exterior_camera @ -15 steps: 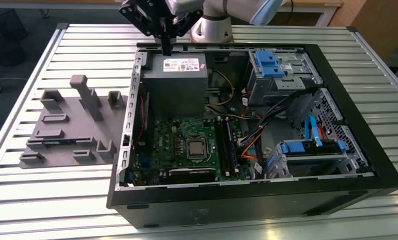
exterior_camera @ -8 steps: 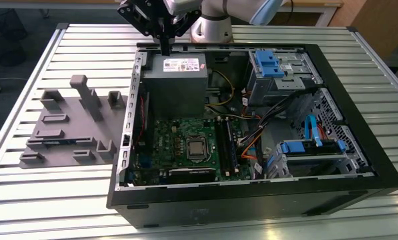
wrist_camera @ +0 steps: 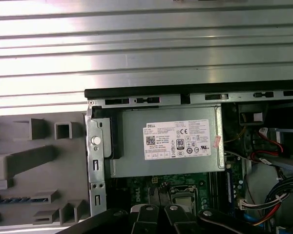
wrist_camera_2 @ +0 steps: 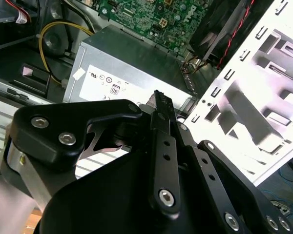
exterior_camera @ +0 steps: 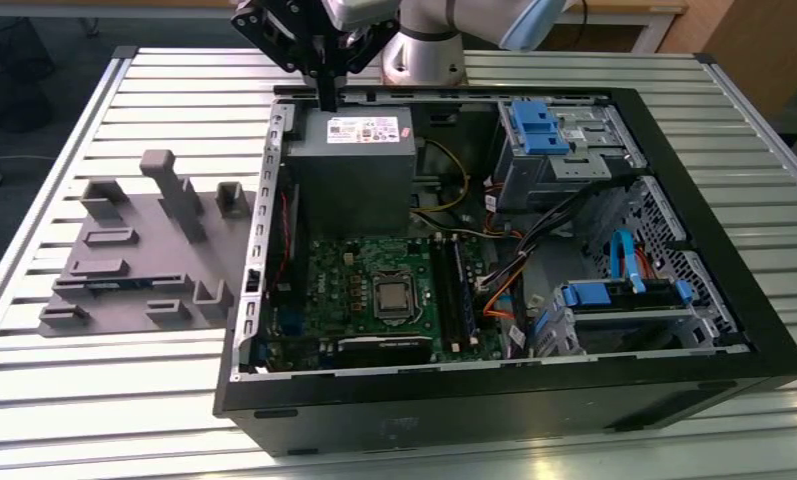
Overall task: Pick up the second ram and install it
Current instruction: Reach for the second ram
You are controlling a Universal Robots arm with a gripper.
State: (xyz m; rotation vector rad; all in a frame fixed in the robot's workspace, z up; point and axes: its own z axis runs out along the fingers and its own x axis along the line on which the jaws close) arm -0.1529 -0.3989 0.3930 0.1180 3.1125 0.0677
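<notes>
Clenched pincer (exterior_camera: 329, 98), fingers pressed together with nothing visible between them. Hangs over the grey power supply (exterior_camera: 350, 150) at the far end of the open computer case (exterior_camera: 505, 400) in the exterior view, tips pointing down. In the second wrist view, that pincer (wrist_camera_2: 159, 100) above the labelled power supply (wrist_camera_2: 132, 73), black linkage in the foreground.

At the exterior view's left of the case, on the slatted desk (exterior_camera: 131, 380), a grey holder (exterior_camera: 145, 270) with upright posts and grooves. In the first wrist view, the second ram (wrist_camera: 12, 199) as a thin blue-green strip lying in one groove of that holder (wrist_camera: 44, 161), well apart from the pincer.

Inside the case, a green motherboard (exterior_camera: 358, 270) with long black slots (exterior_camera: 446, 290) just beside the processor socket (exterior_camera: 395, 297); cannot tell whether any module sits in them. Blue drive-bay clips (exterior_camera: 538, 125) toward the exterior view's right.
</notes>
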